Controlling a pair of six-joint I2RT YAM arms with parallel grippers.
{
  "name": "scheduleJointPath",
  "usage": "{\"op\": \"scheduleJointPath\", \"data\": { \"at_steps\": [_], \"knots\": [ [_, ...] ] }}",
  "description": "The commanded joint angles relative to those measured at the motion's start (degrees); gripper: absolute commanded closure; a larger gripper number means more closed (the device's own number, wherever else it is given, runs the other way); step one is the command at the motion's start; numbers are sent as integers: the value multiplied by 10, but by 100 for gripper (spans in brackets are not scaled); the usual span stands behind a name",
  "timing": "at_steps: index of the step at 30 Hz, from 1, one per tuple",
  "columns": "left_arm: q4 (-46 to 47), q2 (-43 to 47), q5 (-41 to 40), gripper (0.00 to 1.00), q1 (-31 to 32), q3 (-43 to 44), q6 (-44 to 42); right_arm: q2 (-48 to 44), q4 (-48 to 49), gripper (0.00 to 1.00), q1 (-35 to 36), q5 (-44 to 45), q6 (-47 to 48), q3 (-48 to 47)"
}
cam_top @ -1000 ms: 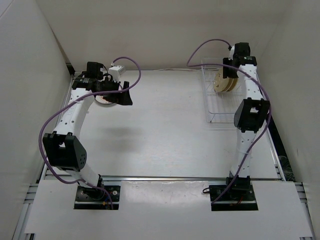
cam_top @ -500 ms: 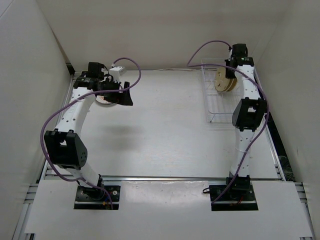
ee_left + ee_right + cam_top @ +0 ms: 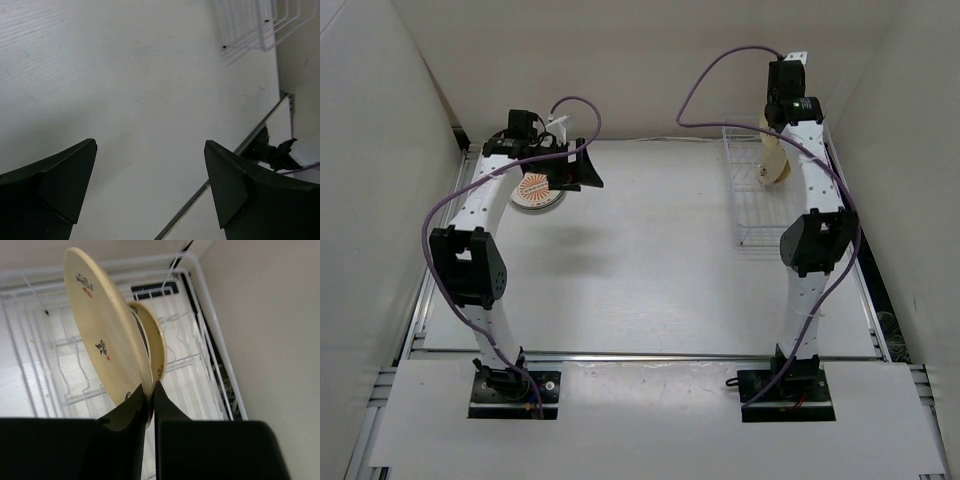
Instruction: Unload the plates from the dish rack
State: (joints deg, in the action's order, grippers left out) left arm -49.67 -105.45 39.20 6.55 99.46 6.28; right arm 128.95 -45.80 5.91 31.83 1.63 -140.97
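Since the earlier frame, the right arm [image 3: 812, 175] had been raised over the dish rack [image 3: 752, 215] at the far right of the table [image 3: 650, 260], and a cream plate [image 3: 772, 155] had been lifted on edge above the wires. The left arm [image 3: 480, 205] had been swung aside, so that the sunburst plate [image 3: 536, 190] was uncovered, lying flat at the far left of the table, well apart from the rack.

From the left wrist, the left gripper [image 3: 150, 145] was seen spread wide with nothing between its fingers. Bare table lay below it and a corner of the rack showed at the upper right.

From the right wrist, the right gripper [image 3: 149, 390] was seen pinched tight on the rim of the cream plate, which was held upright and slightly tilted. A second cream plate [image 3: 159, 347] stood just behind it (whether the two touched could not be told).

The step in hand was judged to be the lift-out. It would be done well if the plate were drawn straight up until clear of the side wires, without being dragged against its neighbour. The grip should be kept firm and the carry slow — a plate held only by its rim could easily swing or slip.
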Motion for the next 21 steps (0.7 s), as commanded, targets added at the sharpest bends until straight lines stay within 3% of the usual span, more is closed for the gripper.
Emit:
{"op": "scheduleJointPath", "data": {
  "at_steps": [1, 5, 7, 8, 11, 12, 17, 21],
  "knots": [
    [20, -22, 111, 1, 0, 62, 30, -83, 51, 100, 11, 57, -1, 24],
    [40, -42, 199, 1, 0, 74, 66, -158, 27, 100, 11, -18, -24, 91],
    [45, -49, 289, 1, 0, 63, 77, -183, 2, 100, 6, -122, -37, 131],
    [54, -57, 322, 1, 0, 63, 85, -204, -21, 100, -4, -282, -44, 149],
    [74, -69, 407, 4, 0, 40, 106, -223, -51, 100, -9, -517, -57, 221],
    [74, -69, 416, 4, 0, 40, 106, -229, -51, 100, -4, -638, -57, 240],
    [74, -75, 435, 7, 0, 28, 106, -229, -61, 100, 43, -817, -62, 342],
    [74, -75, 423, 11, 0, 21, 106, -199, -67, 100, 83, -874, -62, 355]
  ]
}}
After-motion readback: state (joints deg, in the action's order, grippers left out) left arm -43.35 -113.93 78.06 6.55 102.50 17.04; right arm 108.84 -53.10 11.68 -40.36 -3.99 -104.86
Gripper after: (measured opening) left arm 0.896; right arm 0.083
